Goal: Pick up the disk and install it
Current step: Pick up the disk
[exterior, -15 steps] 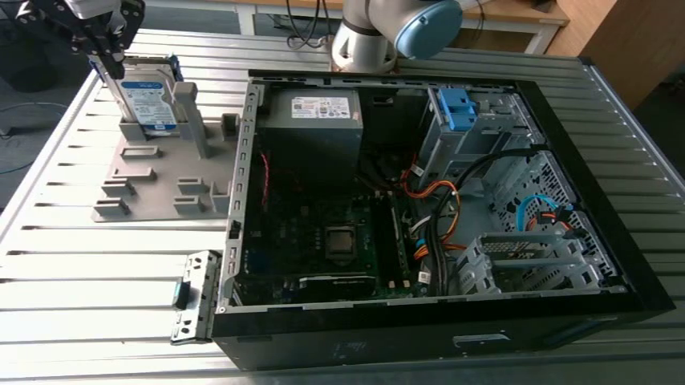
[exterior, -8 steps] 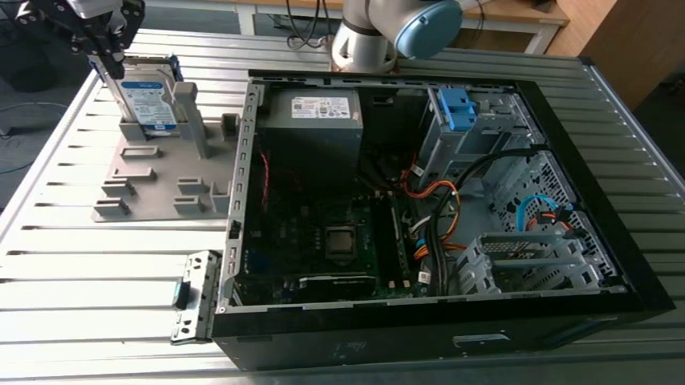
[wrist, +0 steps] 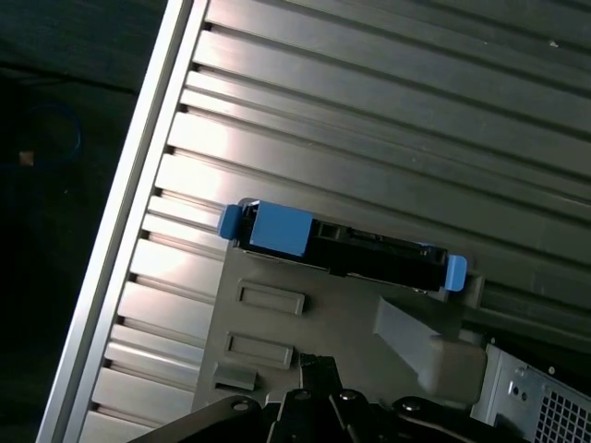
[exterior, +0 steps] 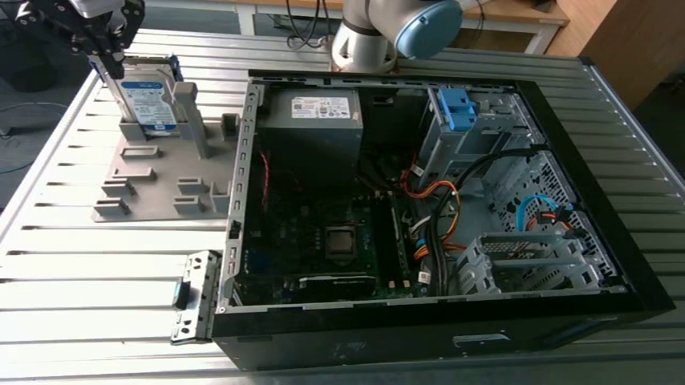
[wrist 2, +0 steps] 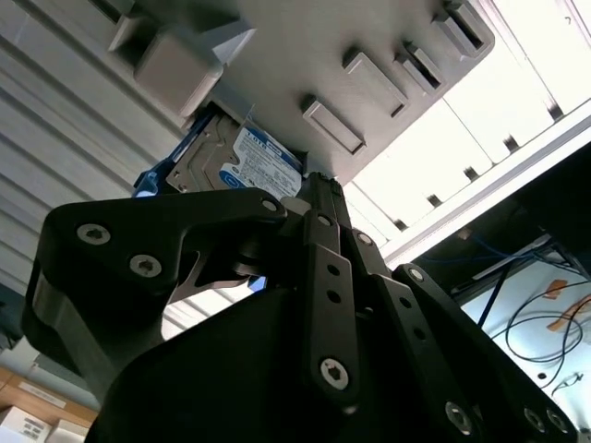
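Nearest in the second wrist view: black metal gripper, claw pressed together on nothing, with the silver, blue-framed rectangular disk just beyond. In the first wrist view, stands edge-up in a grey plastic slotted stand. In the exterior view, sits at ten o'clock from the open black computer case. Not yet picked up; whole install left.

The table is shiny, ribbed metal. The disk has a silver metal body, a white-and-blue paper label and a smooth blue plastic frame. The rack is matt grey plastic. The end effector is matt black with shiny screws.
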You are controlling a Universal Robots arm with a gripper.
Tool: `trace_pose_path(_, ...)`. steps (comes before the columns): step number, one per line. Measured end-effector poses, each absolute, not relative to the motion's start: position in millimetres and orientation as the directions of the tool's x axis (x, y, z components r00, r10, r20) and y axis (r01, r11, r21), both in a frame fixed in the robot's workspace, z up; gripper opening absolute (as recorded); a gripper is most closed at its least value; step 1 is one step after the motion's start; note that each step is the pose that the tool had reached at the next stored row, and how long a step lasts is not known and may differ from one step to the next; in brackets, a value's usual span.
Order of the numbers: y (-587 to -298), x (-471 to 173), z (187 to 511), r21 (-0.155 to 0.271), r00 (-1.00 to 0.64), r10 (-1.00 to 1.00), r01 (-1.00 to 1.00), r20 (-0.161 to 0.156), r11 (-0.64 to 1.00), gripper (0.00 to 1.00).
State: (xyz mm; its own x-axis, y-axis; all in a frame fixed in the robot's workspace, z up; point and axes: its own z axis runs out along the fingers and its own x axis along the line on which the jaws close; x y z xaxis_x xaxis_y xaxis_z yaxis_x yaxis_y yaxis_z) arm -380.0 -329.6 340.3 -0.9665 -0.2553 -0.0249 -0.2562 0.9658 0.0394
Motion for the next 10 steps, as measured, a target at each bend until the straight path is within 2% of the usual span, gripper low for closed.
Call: trace_pose_path(10,-329.6,-380.0,340.3,0.039,-0.957,-0.287,-0.288,-0.025,0.957,0.11)
